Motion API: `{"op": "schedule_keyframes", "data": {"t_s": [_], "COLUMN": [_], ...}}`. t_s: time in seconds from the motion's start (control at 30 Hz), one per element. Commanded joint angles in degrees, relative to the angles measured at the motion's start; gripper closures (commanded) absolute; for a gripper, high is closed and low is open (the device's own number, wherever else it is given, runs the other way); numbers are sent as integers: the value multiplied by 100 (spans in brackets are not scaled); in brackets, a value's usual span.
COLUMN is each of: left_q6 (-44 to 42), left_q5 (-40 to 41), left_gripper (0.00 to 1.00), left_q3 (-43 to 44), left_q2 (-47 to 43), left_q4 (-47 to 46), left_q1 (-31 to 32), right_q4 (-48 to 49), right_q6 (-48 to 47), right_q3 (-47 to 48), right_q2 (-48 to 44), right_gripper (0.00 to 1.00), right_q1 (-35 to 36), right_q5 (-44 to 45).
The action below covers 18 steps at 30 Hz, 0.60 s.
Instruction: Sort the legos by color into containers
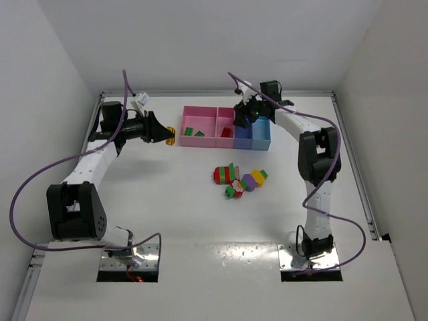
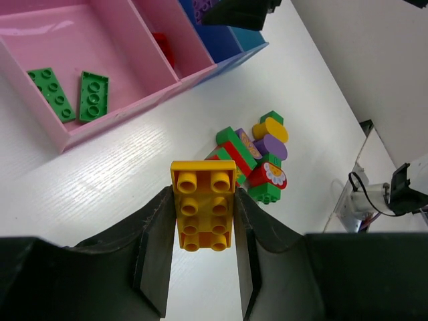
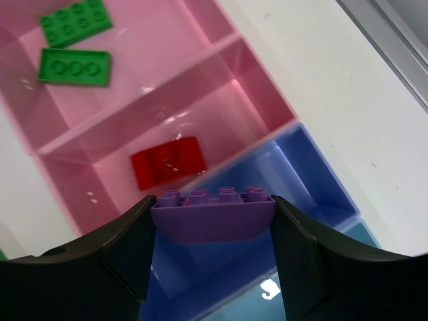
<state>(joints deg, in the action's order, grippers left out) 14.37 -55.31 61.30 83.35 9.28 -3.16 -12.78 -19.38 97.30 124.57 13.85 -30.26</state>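
- Bright, even overhead light; faint, soft shadows on the white table [image 1: 194, 221].
- Specular glints on the pink bin [image 3: 167, 114] floor; focus sharp.

Glossy plastic legos [image 2: 202, 207]; containers [image 2: 120, 47] shiny smooth plastic; table [image 2: 87, 194] matt, fine texture.

lego pile [image 1: 239, 179] mid-table, open table [image 1: 154, 194] left, containers [image 1: 200, 142] behind

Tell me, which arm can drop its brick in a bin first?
Right, I think. The right claw holds a purple brick just above the purple-blue bin. The left claw holds a yellow brick over the table, beside the wide pink bin.
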Motion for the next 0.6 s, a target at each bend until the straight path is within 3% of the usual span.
{"op": "schedule_keyframes", "data": {"t_s": [0.0, 0.17, 0.23, 0.33, 0.37, 0.47, 0.57], "left_q6": [-224, -277, -277, -330, -391, -531, -689], "left_q5": [99, 152, 152, 205, 274, 520, 1003], "left_gripper": [99, 99, 99, 99, 99, 99, 98], "left_q3": [198, 198, 198, 312, 365, 436, 663], "left_q2": [-293, -293, -232, -232, -171, -170, -117], "left_q4": [65, 65, 65, 118, 118, 118, 118], "left_q1": [61, 114, 114, 166, 245, 403, 746], "right_q4": [109, 108, 170, 170, 170, 170, 302], "right_q6": [233, 346, 347, 347, 347, 408, 610], "right_q3": [439, 659, 659, 711, 712, 712, 659], "right_q2": [23, 331, 383, 445, 445, 445, 192], "right_gripper": [98, 94, 88, 58, 40, 13, 9], "right_q1": [-137, -189, -189, -189, -189, -189, -189], "right_q5": [99, 239, 292, 372, 441, 504, 635]}}
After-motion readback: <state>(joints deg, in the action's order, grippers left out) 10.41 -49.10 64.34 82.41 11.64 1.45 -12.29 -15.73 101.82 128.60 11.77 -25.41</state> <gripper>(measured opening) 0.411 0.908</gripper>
